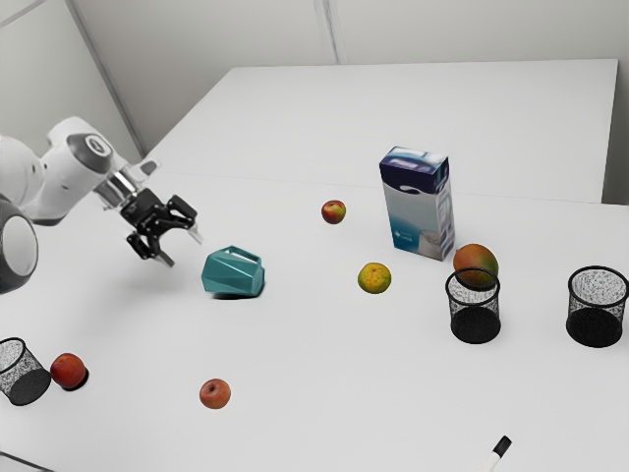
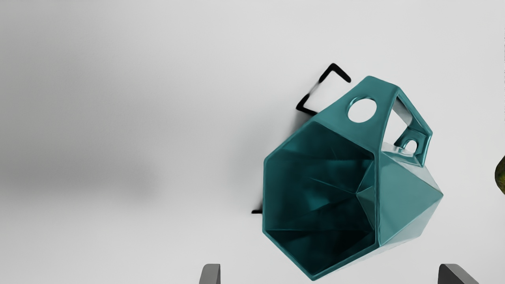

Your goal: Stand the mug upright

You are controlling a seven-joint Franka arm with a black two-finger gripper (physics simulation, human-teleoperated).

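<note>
Teal faceted mug (image 1: 233, 274) tipped on its side, on plain white bench (image 1: 295, 334). Gripper (image 1: 184, 249) near mug, fingers apart, mug's mouth facing it. Pale wall (image 1: 472, 29) well beyond mug.

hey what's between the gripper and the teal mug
Just bare white tabletop lies between the gripper and the mug, as the exterior view shows.

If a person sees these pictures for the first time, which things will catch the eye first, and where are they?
Probably the teal faceted mug, lying on its side with its handle up, near the open claw. Next, the tall blue-and-white carton, standing in the exterior view's right half, beside a mango.
</note>
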